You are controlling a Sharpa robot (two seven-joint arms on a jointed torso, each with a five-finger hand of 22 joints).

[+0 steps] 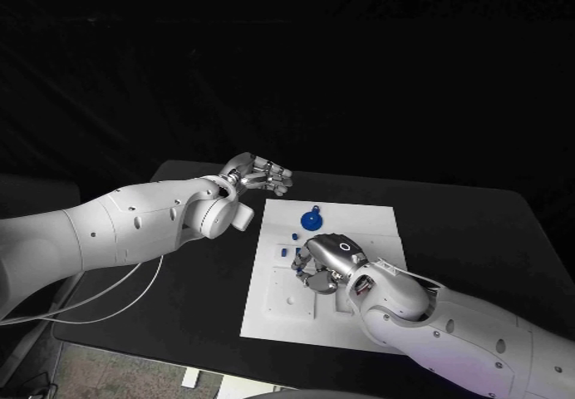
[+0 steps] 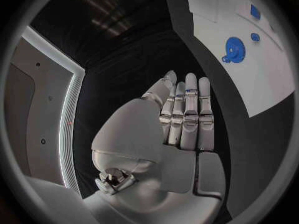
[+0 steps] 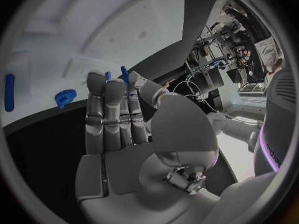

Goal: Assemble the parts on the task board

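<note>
**A:** Nearest us, the right hand (image 1: 326, 264) hung low over the middle of the task board (image 1: 371, 218), fingers curled down among the small blue parts (image 1: 289, 249) at the board's left side. Was it holding one?

**B:** Couldn't tell from overhead — only a bit of blue showed between the thumb and index fingertips. In the right wrist view the fingers (image 3: 112, 109) stood straight and side by side, with a small blue peg (image 3: 124, 74) right at their tips. Touching or pinched? I couldn't say.

**A:** And further up the board?

**B:** The blue gear (image 1: 311, 220) lay flat on the white plate, just beyond the right hand and apart from it. Farther still, off the board's far left corner, the left hand (image 1: 257, 175) hovered over the black table (image 1: 479, 224), fingers loosely bent, grasping nothing.

**A:** The risk from there?

**B:** I'd have said the peg. With only a bit of blue showing from overhead, a tilted peg could have jammed at its hole or slipped loose and rolled. A careless sweep might also have knocked the neighbouring pieces off their spots.
</note>
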